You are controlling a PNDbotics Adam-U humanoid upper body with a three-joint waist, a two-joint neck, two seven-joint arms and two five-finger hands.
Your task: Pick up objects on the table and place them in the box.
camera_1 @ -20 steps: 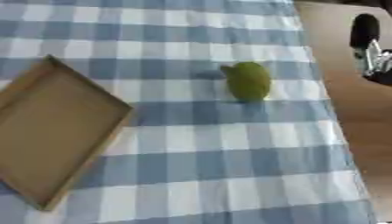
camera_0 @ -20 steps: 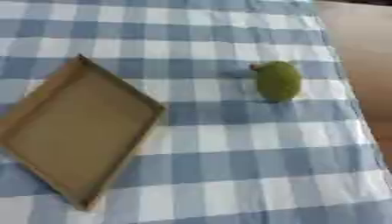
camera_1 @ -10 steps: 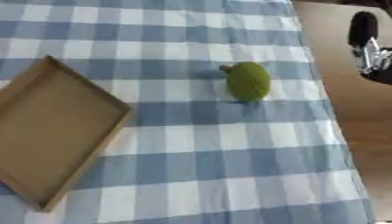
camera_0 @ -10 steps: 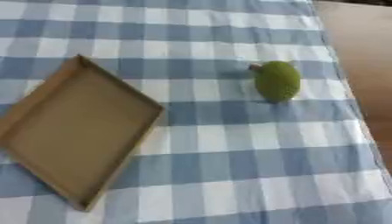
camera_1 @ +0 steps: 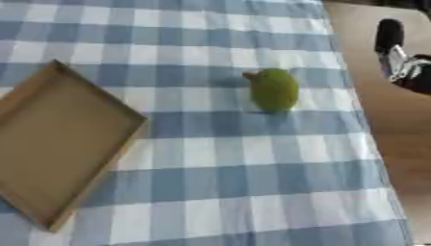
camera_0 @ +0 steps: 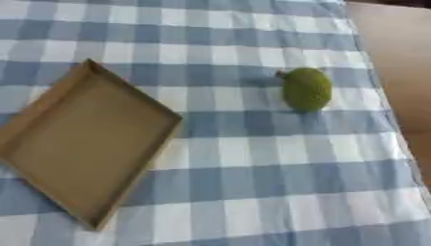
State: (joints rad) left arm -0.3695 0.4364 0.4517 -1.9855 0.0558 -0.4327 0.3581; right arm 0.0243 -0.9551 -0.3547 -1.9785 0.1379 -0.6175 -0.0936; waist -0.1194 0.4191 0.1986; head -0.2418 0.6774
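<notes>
Only a bit of the right hand (camera_1: 402,60) is showing: black rounded casing (with some silvery metal bits gleaming underneath).

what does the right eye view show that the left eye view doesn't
Only the right eye view shows the robot's right hand, a black and silver shape at the right edge, over the bare brown surface beyond the cloth; whether its fingers are open or curled cannot be told. The left eye view shows nothing of its own except the whole box, which the right eye view cuts at its left edge. Both show the shallow cardboard box with nothing in it, the green fruit lying apart to its right, and the blue and white checked tablecloth.
</notes>
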